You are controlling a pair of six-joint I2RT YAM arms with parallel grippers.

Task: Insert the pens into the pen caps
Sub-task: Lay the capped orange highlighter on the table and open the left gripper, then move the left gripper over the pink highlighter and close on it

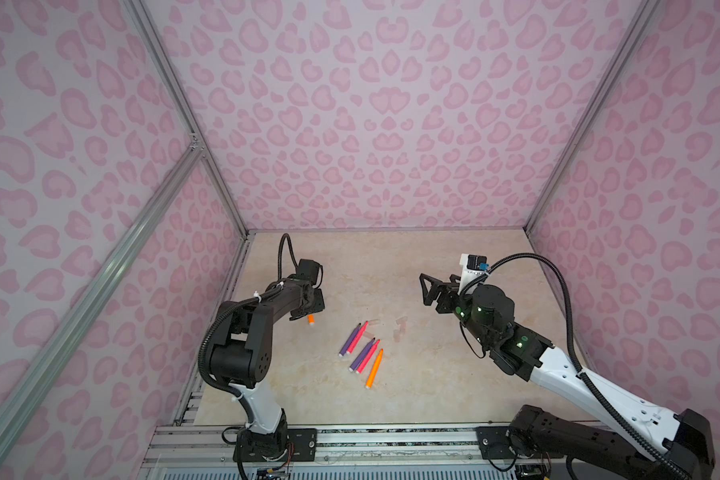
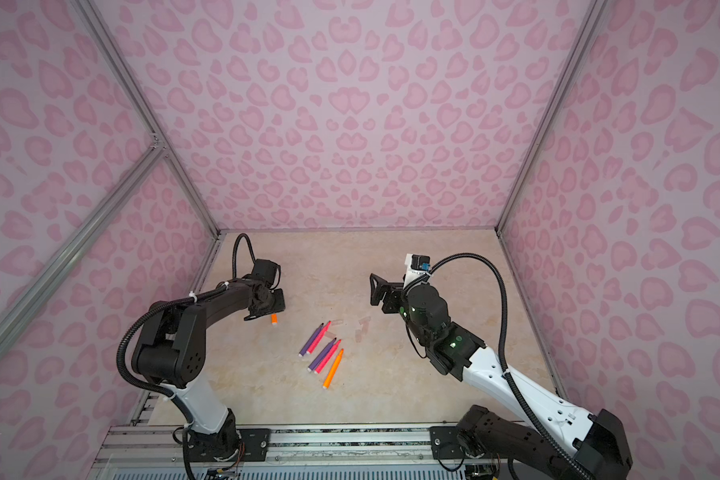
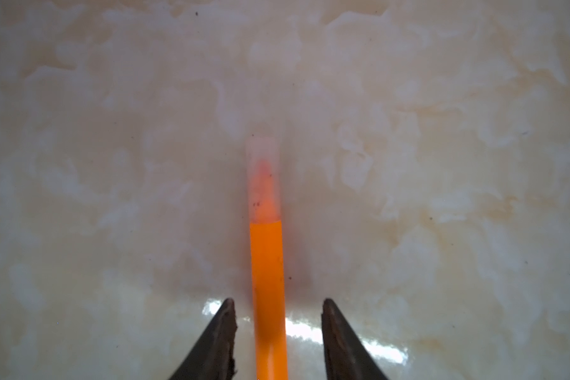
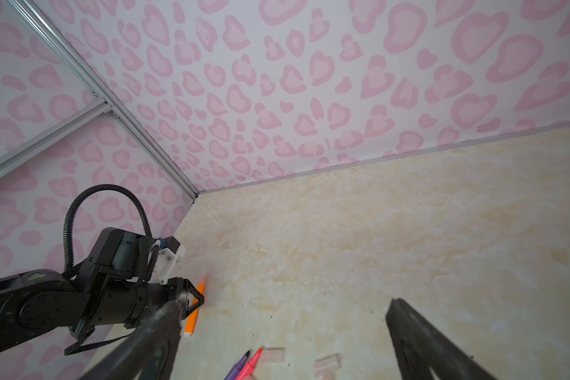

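Note:
In the left wrist view an orange pen lies on the beige surface with a translucent pen cap over its tip. My left gripper straddles it, open, with a gap on each side of the barrel. In both top views only the pen's butt end shows below the left gripper. Two purple pens, two pink pens and another orange pen lie uncapped mid-table. Loose pen caps rest beside them. My right gripper hovers open and empty, off to the right of the caps.
Pink patterned walls close in the table on three sides, and the left wall runs close behind the left arm. An aluminium rail carrying both arm bases lines the front edge.

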